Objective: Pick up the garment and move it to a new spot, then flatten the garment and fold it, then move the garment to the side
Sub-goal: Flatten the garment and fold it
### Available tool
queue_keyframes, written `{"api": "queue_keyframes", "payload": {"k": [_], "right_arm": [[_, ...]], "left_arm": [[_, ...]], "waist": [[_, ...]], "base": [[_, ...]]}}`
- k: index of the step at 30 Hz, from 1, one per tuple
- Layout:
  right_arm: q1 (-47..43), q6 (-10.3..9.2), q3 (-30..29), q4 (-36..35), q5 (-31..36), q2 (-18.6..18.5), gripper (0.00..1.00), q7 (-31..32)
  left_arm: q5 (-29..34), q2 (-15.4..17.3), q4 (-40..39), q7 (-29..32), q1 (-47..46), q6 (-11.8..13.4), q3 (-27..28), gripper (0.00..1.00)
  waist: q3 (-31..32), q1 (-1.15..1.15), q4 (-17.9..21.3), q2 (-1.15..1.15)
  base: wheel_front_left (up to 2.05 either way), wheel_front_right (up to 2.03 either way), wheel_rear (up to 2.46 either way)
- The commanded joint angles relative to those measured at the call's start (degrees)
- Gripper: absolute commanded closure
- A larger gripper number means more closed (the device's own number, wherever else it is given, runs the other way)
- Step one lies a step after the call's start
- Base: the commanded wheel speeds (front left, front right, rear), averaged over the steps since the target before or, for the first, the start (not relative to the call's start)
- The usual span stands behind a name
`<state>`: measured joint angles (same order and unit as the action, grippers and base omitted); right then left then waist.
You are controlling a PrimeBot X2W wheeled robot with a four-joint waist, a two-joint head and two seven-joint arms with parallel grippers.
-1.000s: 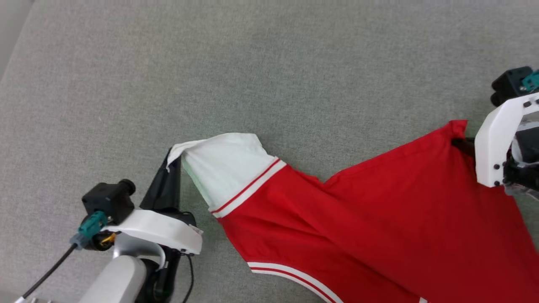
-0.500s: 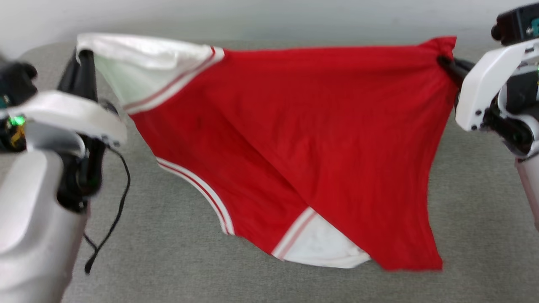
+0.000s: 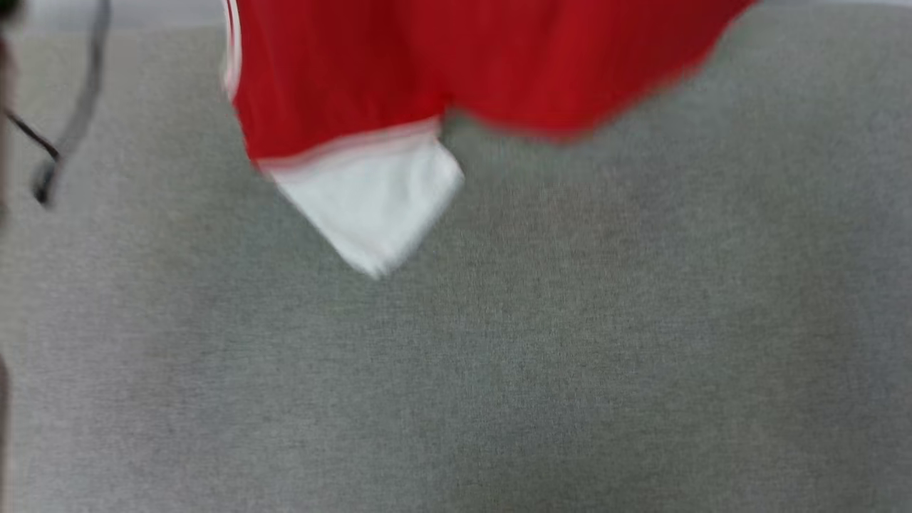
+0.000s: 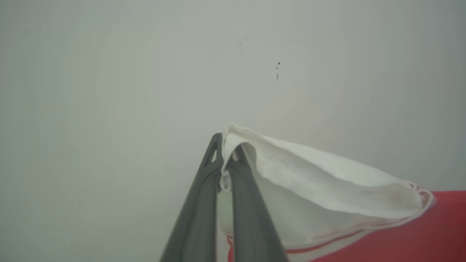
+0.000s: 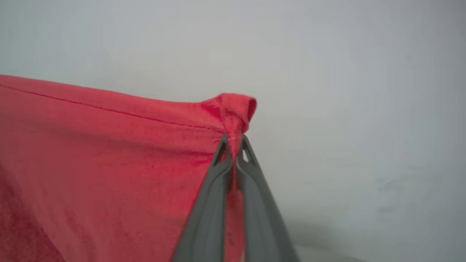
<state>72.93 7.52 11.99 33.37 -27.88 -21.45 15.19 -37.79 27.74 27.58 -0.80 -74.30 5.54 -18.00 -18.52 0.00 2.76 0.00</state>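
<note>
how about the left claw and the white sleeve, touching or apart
Touching. The left wrist view shows the left claw shut on the white sleeve of the garment, cloth pinched between its fingers.

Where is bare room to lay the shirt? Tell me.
Bare: the grey surface below the hanging garment and its white sleeve, out to the bottom and right edges. Crowded: the top strip with the garment, the left edge by the cable.

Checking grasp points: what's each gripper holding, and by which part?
The garment: left gripper pinches the white sleeve at its edge, right gripper pinches a red corner.
</note>
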Motion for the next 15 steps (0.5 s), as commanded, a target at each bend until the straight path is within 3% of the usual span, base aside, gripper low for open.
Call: {"api": "queue_keyframes", "payload": {"k": [1,9,15], "right_arm": [[1.37,-0.07,-0.39,-0.21,0.43,-0.67,1.0,-0.51],[15.43,-0.08,-2.9,-2.61,1.6,-4.16,1.0,-2.67],[21.89,-0.08,-2.84,-2.92,1.7,-5.61,1.0,-2.5]], "left_arm": [[0.62,0.54,0.29,0.0,-1.65,-0.04,0.05,1.0],[5.18,1.94,3.31,1.37,-21.65,-1.35,-1.55,1.0],[6.02,0.78,4.9,1.58,-28.04,-1.01,-2.21,1.0]], "waist": [[-2.98,0.0,0.53,0.0],[-13.88,0.0,0.63,0.0],[-21.01,0.0,-0.57,0.0]], "base": [[0.0,0.0,0.0],[0.0,0.0,0.0],[0.0,0.0,0.0]]}}
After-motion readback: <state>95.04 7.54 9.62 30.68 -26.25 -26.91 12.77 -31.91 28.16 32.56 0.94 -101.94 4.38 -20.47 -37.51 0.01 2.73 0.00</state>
